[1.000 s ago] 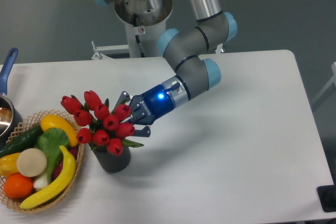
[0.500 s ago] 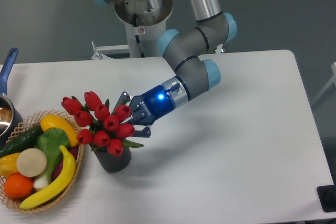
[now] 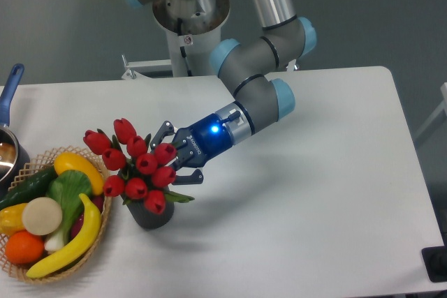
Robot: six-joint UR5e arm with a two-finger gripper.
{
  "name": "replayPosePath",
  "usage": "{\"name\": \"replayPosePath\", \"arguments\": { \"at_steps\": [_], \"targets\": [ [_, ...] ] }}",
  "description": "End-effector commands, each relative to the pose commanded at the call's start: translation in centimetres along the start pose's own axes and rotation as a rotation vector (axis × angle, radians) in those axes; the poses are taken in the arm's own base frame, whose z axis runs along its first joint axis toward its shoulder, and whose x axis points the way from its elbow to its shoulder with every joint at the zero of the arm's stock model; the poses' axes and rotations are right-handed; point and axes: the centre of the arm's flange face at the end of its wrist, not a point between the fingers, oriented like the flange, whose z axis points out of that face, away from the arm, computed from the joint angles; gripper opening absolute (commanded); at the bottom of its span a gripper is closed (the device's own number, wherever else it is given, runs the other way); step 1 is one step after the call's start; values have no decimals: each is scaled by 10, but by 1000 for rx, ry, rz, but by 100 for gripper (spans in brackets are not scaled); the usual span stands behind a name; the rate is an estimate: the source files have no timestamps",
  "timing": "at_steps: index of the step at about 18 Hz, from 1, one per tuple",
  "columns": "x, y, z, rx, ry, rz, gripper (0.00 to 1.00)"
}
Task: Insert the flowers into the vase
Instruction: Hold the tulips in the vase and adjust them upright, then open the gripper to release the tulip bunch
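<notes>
A: The flowers (image 3: 136, 165), where do they sit?

B: The red buds stand in a bunch over the mouth of the vase (image 3: 151, 215), stems going down into it. The bunch spreads wider than the vase and leans a little toward the wicker basket (image 3: 105, 225) on the left.

A: And the gripper (image 3: 176, 160)?

B: It reaches in from the right, level with the buds. One of its fingers (image 3: 163, 130) shows above the bunch, another below it by a green leaf, and they stand only partly open, their tips hidden under the right-hand buds. I cannot tell whether they touch the buds.

A: How close is the vase to the basket?

B: Just beside it; the basket rim nearly meets the vase wall. The basket holds a banana (image 3: 70, 242), an orange (image 3: 24, 247) and other produce, and it stands on the bench top at the front left.

A: Room to move?

B: To the right and front of the vase the white bench top is bare. A pan with a blue handle (image 3: 10, 88) sits at the far left edge.
</notes>
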Motion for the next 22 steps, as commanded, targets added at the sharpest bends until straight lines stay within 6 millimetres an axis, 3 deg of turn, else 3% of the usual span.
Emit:
{"name": "replayPosePath", "arguments": {
  "at_steps": [5,8,10,12,18,22],
  "targets": [
    [2,0,0,0,0,0,71],
    [3,0,-1,-1,-2,0,73],
    [2,-2,-2,-1,-3,5,86],
    [2,-2,-4,-2,-8,4,91],
    [5,-9,-11,-19,-23,19,100],
    [13,-21,-40,-174,-99,59,100]
  ]
}}
